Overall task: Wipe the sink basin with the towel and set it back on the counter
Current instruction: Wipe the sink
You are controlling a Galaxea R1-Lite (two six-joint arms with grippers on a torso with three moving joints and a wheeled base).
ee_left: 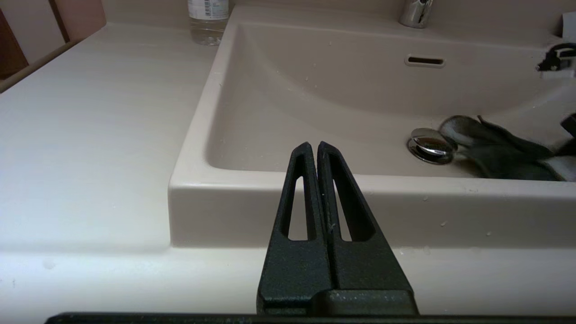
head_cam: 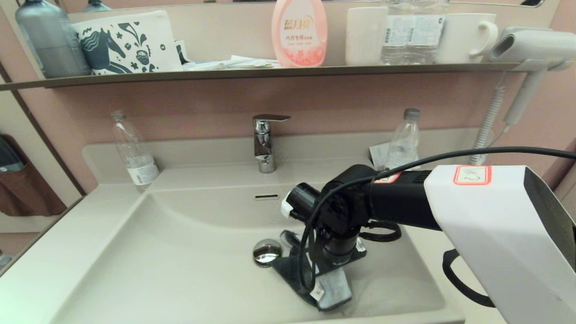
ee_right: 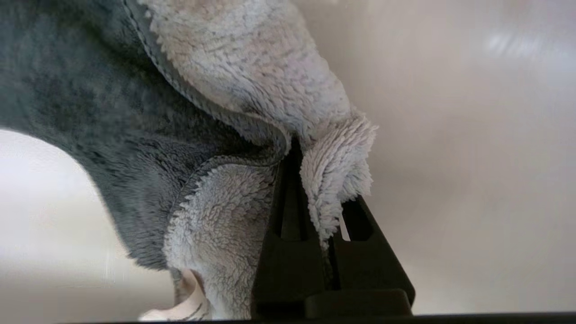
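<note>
The towel [head_cam: 330, 290] lies spread on the floor of the sink basin [head_cam: 180, 261], dark grey side up with a light-blue corner and white tag, just right of the chrome drain plug [head_cam: 266, 251]. My right gripper [ee_right: 315, 157] reaches down into the basin and is shut on the towel [ee_right: 216, 135], whose fluffy blue edge is pinched between the jaws; its fingertips are hidden by the wrist in the head view. My left gripper [ee_left: 313, 146] is shut and empty, parked low before the basin's front rim [ee_left: 360, 202]. The counter [head_cam: 58, 243] flanks the basin.
A chrome faucet [head_cam: 264, 141] stands behind the basin above the overflow slot [head_cam: 266, 196]. Clear plastic bottles stand on the counter at back left [head_cam: 135, 153] and back right [head_cam: 403, 141]. A shelf above holds bottles and cups; a hair dryer [head_cam: 531, 45] hangs at right.
</note>
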